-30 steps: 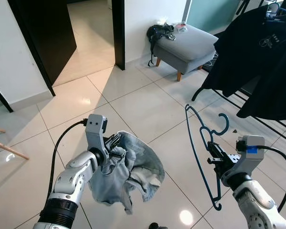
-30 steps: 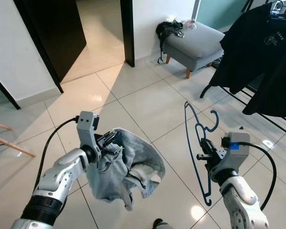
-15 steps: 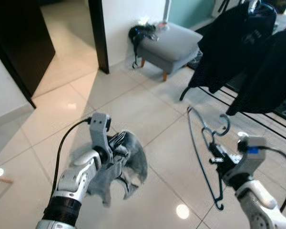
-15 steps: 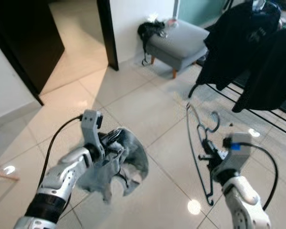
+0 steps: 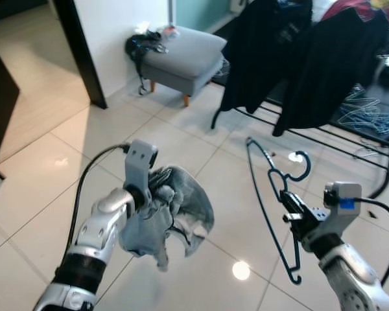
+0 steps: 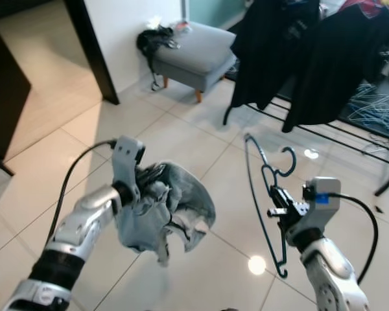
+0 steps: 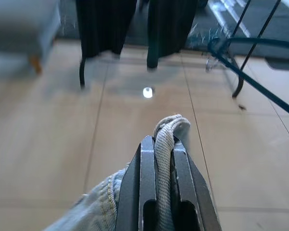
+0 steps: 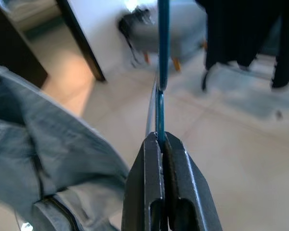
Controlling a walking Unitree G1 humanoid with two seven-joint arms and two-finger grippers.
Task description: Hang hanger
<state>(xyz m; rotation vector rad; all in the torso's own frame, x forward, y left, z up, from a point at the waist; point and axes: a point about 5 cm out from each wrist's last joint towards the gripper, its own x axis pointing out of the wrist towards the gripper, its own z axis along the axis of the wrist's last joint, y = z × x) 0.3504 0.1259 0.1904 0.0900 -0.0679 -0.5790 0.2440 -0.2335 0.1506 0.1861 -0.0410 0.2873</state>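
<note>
My right gripper (image 5: 290, 217) is shut on a teal wire hanger (image 5: 267, 188), which stands upright with its hook (image 5: 300, 166) to the right. The right wrist view has the hanger's wire (image 8: 160, 86) running out from between the closed fingers (image 8: 149, 187). My left gripper (image 5: 157, 189) is shut on a bunched pale-blue denim garment (image 5: 170, 217) that hangs below it. In the left wrist view a fold of the garment (image 7: 164, 139) is pinched between the fingers (image 7: 147, 178). A black clothes rack (image 5: 324, 139) with dark clothes (image 5: 324, 65) stands ahead on the right.
A grey footstool (image 5: 181, 52) with a black bag (image 5: 139, 45) on it stands at the back by a white wall. A pile of wire hangers (image 5: 369, 110) lies on the floor under the rack. A dark doorway (image 5: 0, 84) is at the left. Glossy floor tiles (image 5: 45, 188) spread around.
The view has swung to the right, bringing the rack and footstool closer to centre. Both grippers keep their holds on the garment and the hanger.
</note>
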